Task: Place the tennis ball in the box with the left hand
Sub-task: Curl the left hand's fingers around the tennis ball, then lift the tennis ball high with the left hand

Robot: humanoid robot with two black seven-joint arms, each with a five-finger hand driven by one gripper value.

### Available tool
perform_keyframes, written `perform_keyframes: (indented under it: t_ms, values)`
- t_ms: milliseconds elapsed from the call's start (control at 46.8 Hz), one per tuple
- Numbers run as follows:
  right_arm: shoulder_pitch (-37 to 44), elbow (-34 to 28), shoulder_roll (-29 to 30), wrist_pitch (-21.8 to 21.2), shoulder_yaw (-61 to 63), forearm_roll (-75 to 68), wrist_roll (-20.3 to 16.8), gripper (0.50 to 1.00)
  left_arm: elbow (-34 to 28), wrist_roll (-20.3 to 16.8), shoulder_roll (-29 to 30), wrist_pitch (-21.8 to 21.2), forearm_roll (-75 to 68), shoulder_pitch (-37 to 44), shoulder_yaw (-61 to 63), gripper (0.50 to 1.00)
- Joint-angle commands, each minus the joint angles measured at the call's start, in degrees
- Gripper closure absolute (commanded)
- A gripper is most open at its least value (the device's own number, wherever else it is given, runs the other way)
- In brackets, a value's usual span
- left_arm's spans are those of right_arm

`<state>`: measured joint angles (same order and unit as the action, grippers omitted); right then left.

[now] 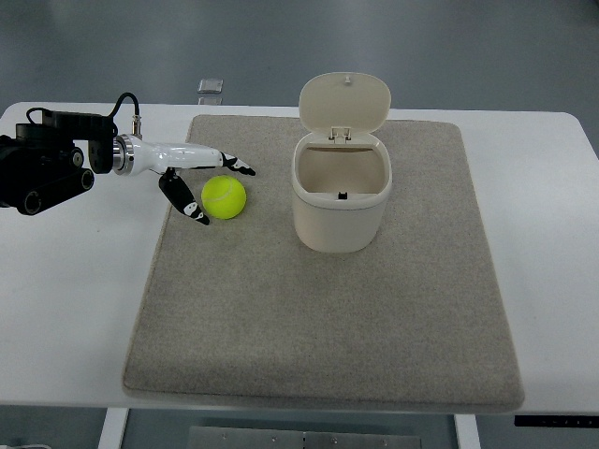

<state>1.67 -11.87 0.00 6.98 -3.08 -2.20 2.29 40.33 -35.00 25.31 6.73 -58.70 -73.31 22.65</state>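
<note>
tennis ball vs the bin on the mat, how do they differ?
The tennis ball is yellow-green; the bin is cream. The ball is a small sphere; the bin is a far larger, upright container with its lid flipped open. The ball lies between the left hand's open fingers; nothing touches the bin. Both rest on the grey mat.

Camera count: one only, the top view, so no second view shares any of the scene.
Position: up high on the robot's own side, looking steeply down.
Facing: away from the robot, across the white rectangular tabletop (552, 234) towards grey floor past its far edge.
Range: middling; the whole grey felt mat (328, 318) fits in frame, the tabletop runs off both side edges.
Top of picture: far tabletop edge and floor.
Bottom of picture: near tabletop edge, cut close.
Left edge: the black and white left arm (56, 164) comes in here.
</note>
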Motion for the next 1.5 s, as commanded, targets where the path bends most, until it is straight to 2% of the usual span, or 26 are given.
perform_keyframes:
  t_ms: [0, 513, 940, 1047, 1176, 1261, 1475]
  values:
    - [0.0, 0.0, 0.0, 0.1, 0.0, 0.0, 0.0, 0.599, 0.0, 0.0, 0.0, -0.1, 0.1, 0.0, -0.3, 0.544]
    - [0.0, 0.0, 0.0, 0.1, 0.0, 0.0, 0.0, 0.599, 0.3, 0.0, -1.1, -0.3, 0.3, 0.3, -1.8, 0.544]
    - [0.0, 0.0, 0.0, 0.0, 0.0, 0.0, 0.0, 0.599, 0.4, 0.0, -1.1, -0.3, 0.6, 0.4, -1.8, 0.649]
    - [0.0, 0.0, 0.0, 0.0, 0.0, 0.0, 0.0, 0.599, 0.3, 0.0, -1.2, -0.3, 0.6, 0.5, -1.8, 0.743]
    - [0.0, 0.0, 0.0, 0.0, 0.0, 0.0, 0.0, 0.599, 0.3, 0.0, -1.3, -0.3, 0.0, 1.1, -1.8, 0.921]
    - [0.0, 0.0, 0.0, 0.0, 0.0, 0.0, 0.0, 0.599, 0.3, 0.0, -1.3, -0.3, 0.0, 1.0, -1.8, 0.99]
    - [0.0, 0.0, 0.0, 0.0, 0.0, 0.0, 0.0, 0.599, 0.2, 0.0, -1.4, -0.3, 1.0, 0.9, -2.3, 1.0]
